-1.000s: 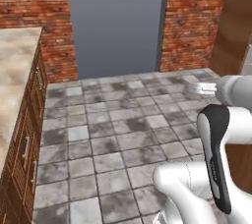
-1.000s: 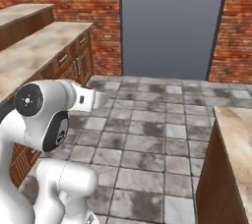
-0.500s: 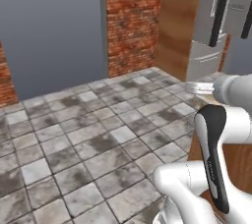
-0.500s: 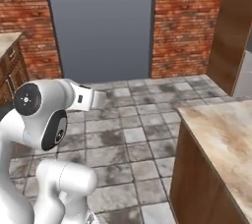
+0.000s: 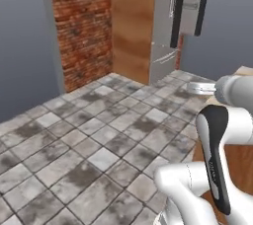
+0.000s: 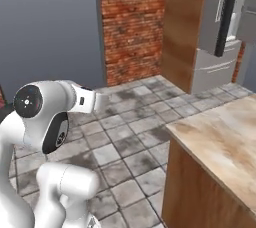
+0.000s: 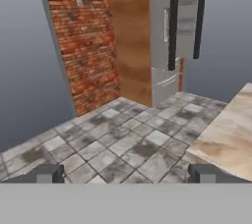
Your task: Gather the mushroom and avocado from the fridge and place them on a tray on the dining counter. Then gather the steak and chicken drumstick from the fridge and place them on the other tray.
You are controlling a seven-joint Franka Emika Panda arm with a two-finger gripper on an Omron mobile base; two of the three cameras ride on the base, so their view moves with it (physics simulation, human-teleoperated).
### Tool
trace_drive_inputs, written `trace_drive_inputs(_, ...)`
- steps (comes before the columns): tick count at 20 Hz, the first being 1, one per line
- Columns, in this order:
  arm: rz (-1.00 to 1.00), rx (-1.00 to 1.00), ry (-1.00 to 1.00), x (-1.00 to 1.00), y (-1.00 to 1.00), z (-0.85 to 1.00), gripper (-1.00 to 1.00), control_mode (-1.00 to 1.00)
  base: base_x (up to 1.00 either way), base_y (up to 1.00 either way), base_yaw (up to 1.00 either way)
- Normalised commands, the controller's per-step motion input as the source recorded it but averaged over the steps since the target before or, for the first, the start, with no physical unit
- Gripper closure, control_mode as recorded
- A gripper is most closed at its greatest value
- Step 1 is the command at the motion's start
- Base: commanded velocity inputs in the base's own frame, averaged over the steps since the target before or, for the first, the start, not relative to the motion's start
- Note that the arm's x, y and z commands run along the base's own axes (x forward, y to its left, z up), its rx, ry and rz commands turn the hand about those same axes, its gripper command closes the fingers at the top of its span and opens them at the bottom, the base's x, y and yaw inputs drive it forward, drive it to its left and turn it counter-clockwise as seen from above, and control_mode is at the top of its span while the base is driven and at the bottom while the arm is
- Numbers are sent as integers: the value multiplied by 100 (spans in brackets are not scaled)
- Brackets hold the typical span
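Fridge (image 7: 170,41): far across the tiled floor, beside the wood panel; stiff steel handles (image 7: 173,26) judged the hold point.
Gripper (image 7: 126,173): jaws wide, holding nothing.
Food: unseen.

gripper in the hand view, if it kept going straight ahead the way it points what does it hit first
Probably nothing close: the open gripper points over bare tiled floor. Straight on, the wooden panel beside the fridge looks like the first thing met, though depth is hard to judge.

no readable text anywhere
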Motion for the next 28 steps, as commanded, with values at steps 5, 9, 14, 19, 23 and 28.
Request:
trace_drive_inputs(5,0,0,0,0,0,0,-100,100,88,65,-47)
trace_drive_inputs(9,0,0,0,0,0,0,-100,100,88,64,-47)
trace_drive_inputs(14,0,0,0,0,0,0,-100,100,88,61,-47)
trace_drive_inputs(19,0,0,0,0,0,0,-100,100,99,48,-42)
trace_drive_inputs(23,0,0,0,0,0,0,-100,100,100,9,-33)
trace_drive_inputs(28,0,0,0,0,0,0,-100,100,100,-20,-13)
